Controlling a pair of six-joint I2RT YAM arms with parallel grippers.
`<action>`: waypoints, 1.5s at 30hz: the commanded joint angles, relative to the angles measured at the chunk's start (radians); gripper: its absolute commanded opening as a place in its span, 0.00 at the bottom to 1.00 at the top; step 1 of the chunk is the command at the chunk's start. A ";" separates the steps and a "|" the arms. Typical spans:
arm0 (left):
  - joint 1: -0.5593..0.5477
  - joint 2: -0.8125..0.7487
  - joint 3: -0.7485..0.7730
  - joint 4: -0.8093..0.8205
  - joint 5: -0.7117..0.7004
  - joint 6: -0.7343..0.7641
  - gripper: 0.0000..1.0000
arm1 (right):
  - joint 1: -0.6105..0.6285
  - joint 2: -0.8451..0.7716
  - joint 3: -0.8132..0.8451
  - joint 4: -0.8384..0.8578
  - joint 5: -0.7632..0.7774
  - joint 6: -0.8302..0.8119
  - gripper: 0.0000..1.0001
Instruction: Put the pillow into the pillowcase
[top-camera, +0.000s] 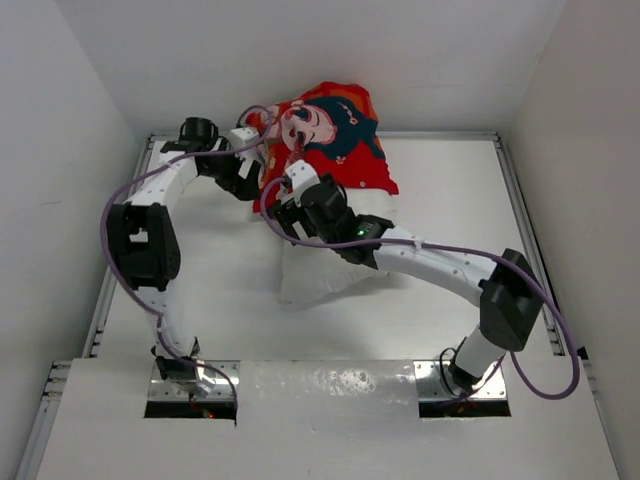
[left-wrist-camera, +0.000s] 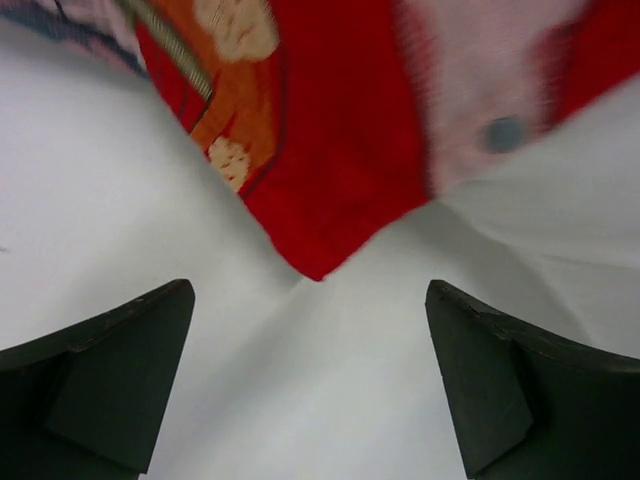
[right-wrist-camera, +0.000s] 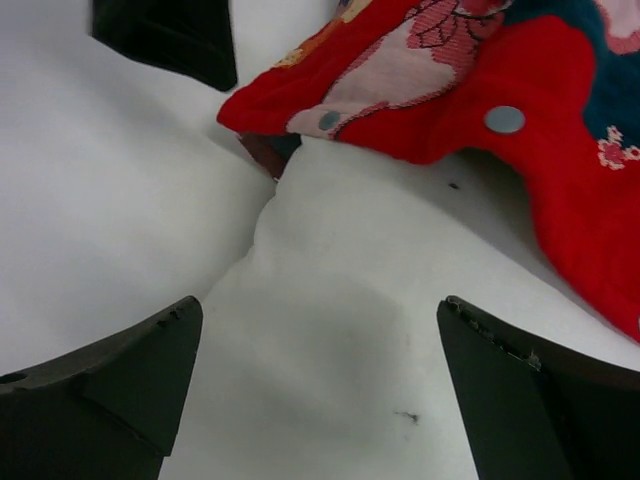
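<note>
Plump white soft fabric pillow (top-camera: 325, 275) sticks out from the near edge of red-orange printed fabric pillowcase (top-camera: 335, 130), far end under its mouth; depth inside unclear. Probably light, squashy, floppy: best pinched at a corner. Pillowcase looks thin, limp; best held at the open hem by the grey snaps (right-wrist-camera: 504, 119). Left gripper (left-wrist-camera: 308, 292) spread, empty, at a pillowcase corner. Right gripper (right-wrist-camera: 320, 305) spread, empty, just near of pillowcase hem. Count: one pillow, one pillowcase, two snaps.

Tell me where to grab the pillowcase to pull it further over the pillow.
Likely the pillowcase by its snap-buttoned hem, where the lip gapes above the pillow. Come from the pillow side, sliding one finger under that raised edge.
</note>
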 joint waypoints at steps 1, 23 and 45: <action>-0.004 0.101 -0.023 0.130 -0.075 0.033 1.00 | 0.028 0.049 0.059 -0.039 0.091 -0.021 0.99; -0.031 0.095 -0.104 0.137 0.374 -0.045 0.00 | -0.175 0.394 0.279 0.053 -0.133 0.282 0.00; 0.204 -0.095 0.000 -0.586 0.453 0.469 0.00 | -0.255 0.890 0.891 0.126 0.427 0.064 0.00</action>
